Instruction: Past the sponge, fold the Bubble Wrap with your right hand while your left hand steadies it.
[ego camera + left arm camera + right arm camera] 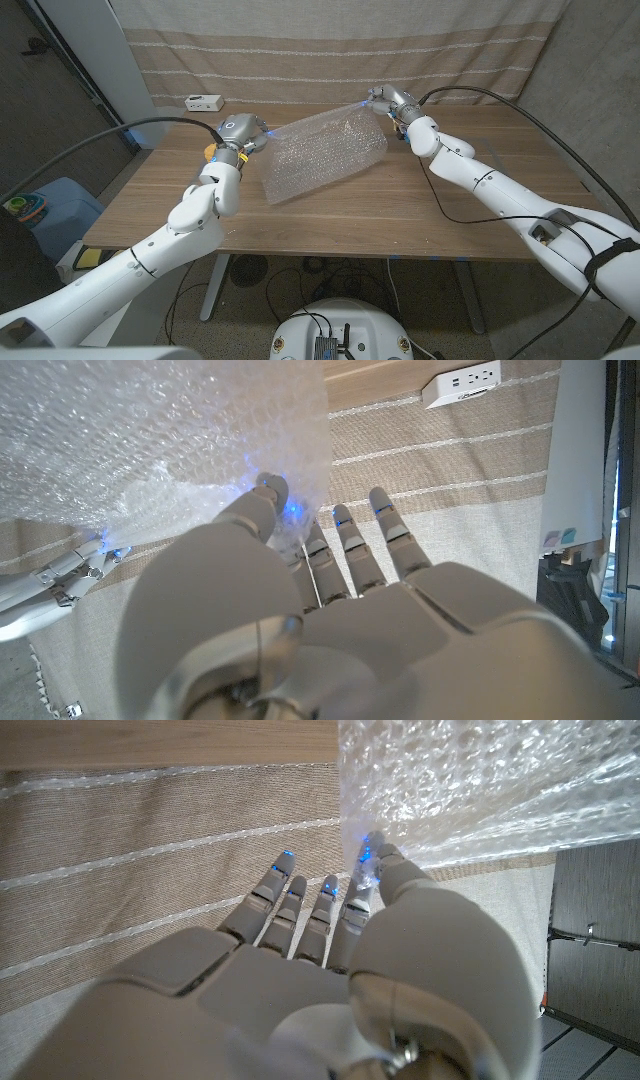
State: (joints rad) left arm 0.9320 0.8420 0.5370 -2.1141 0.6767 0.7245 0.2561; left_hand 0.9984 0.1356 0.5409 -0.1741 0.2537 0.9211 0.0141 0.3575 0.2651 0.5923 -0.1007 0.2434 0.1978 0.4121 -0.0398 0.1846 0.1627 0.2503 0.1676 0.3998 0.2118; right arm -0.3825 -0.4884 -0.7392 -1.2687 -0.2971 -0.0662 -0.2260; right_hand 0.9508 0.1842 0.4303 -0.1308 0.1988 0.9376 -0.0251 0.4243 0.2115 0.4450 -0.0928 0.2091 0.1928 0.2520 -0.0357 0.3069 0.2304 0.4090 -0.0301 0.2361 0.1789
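Bubble Wrap (325, 155) hangs as a clear sheet over the middle of the wooden table (400, 215), its near lower edge resting on the tabletop and the rest lifted and stretched between the two hands. At the left, the left hand (238, 133) holds the sheet's left upper corner above the table; the left wrist view shows the corner pinched between thumb and a finger (268, 495) while the other fingers stay straight and apart. Farther back and to the right, the right hand (385, 100) holds the opposite upper corner raised over the far edge of the table; in the right wrist view the wrap (480, 790) is pinched between the thumb and a fingertip, with the remaining fingers (275, 880) extended and slightly spread. On the far left of the table, near its back edge, lies a white power strip (203, 101). Behind the table hangs a beige curtain (330, 50) with pale horizontal stripes.
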